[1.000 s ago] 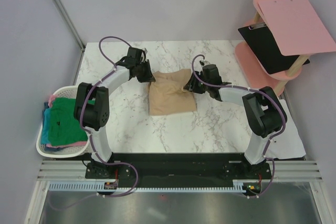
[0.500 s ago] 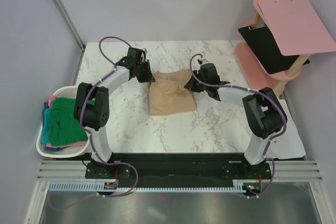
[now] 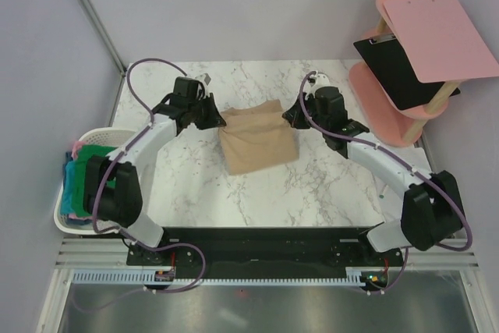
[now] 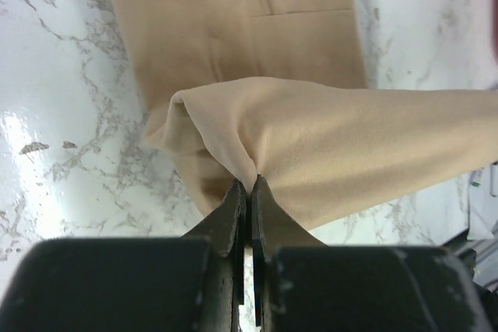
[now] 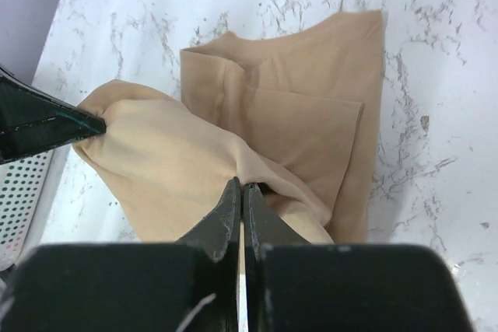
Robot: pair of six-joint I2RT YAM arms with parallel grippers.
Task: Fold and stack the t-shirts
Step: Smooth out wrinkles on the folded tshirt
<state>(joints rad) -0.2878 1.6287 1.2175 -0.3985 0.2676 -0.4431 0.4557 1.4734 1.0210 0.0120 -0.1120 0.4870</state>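
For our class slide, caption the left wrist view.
Left gripper shut on a raised fold of the tan t-shirt over the marble table.

I am counting four t-shirts in all. One tan t-shirt is lying on the one marble table. Three are showing in the one white basket: one green t-shirt, one teal-blue t-shirt and one pink t-shirt. I am logging two clipboards, one pink clipboard and one black clipboard, on one pink stand with three round tiers. I am working two grippers, left gripper and right gripper, both pinching the tan t-shirt.
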